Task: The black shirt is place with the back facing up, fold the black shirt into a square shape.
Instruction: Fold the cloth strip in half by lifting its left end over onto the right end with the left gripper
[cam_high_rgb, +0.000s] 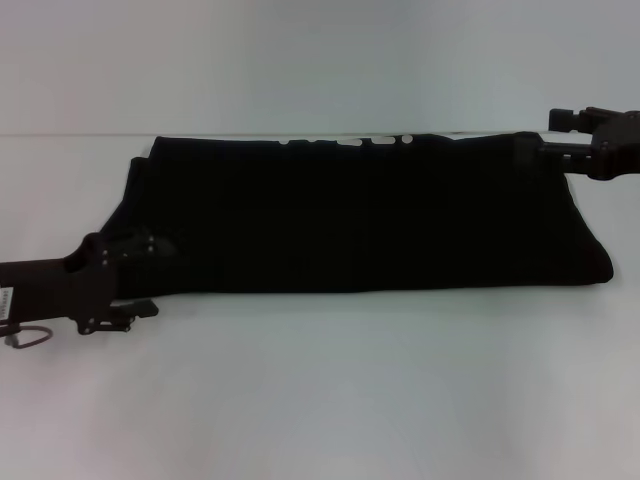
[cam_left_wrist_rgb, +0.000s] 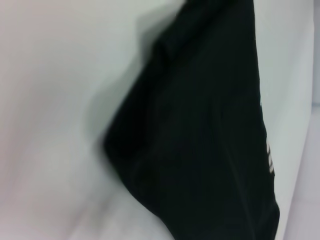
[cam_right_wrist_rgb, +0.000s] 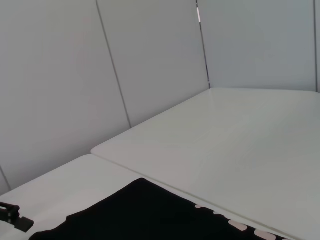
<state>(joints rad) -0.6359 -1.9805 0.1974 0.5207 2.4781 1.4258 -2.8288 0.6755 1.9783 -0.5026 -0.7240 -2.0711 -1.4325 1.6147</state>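
The left gripper (cam_high_rgb: 140, 250) is seen at the near left corner of the black shirt (cam_high_rgb: 360, 215); the right gripper (cam_high_rgb: 545, 148) at its far right corner. Neither is holding anything. The shirt is spread lengthwise across the white counter (cam_high_rgb: 320, 390).

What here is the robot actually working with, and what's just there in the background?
Part of the job:
- black shirt, already folded into a long band on the table
- left gripper, at the shirt's near left corner
- right gripper, at its far right corner

Just there:
- white table
- grey wall panels
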